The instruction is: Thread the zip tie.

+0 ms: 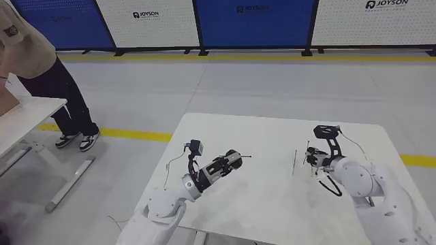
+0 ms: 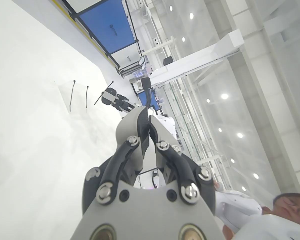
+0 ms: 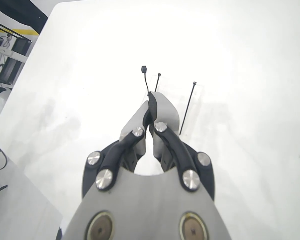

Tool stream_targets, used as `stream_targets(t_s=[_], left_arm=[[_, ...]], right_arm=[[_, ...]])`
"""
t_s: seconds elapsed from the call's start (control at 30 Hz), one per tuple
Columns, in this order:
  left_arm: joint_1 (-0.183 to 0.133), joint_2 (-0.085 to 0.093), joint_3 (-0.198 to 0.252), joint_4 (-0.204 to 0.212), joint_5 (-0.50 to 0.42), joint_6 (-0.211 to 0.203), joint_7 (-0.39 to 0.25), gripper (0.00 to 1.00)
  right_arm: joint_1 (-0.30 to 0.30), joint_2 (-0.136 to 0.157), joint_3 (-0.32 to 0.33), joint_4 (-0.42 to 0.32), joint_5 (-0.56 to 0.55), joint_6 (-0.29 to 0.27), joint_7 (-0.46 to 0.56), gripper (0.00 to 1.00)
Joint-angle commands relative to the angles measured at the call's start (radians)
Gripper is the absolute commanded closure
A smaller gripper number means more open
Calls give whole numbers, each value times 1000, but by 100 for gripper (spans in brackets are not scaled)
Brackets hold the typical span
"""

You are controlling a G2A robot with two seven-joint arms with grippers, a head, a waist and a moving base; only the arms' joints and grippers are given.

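My left claw (image 2: 148, 118) is pinched together on a thin black strip (image 1: 246, 156), its head end pointing outward; spare ties (image 2: 72, 96) lie on the desk (image 1: 272, 197) between; my right claw (image 3: 151, 97) clamps the zip tie (image 3: 145, 81), head outward too

— Where are the arms over the table (image 1: 272, 204)?
— The left gripper (image 1: 236, 157) is at the left, holding a first zip tie (image 2: 147, 98). The right gripper (image 3: 150, 98), well apart, holds a second zip tie (image 3: 145, 78).
— And between them?
— Two loose zip ties (image 2: 72, 96) lie side by side on the table, near the right gripper.
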Motion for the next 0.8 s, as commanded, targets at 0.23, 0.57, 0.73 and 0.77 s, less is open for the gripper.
stream_targets(t_s=[0.23,0.57,0.73,0.77], left_arm=[[0,0,0,0,0,0,0,100],[0,0,0,0,0,0,0,100],[0,0,0,0,0,0,0,100],[0,0,0,0,0,0,0,100]], right_arm=[[-173,28,192,-114,189,-157,-161,100],[-263,42,274,-118,446,-349,-68,100],[-263,42,274,-118,446,-349,-68,100],[-263,42,274,-118,446,-349,-68,100]])
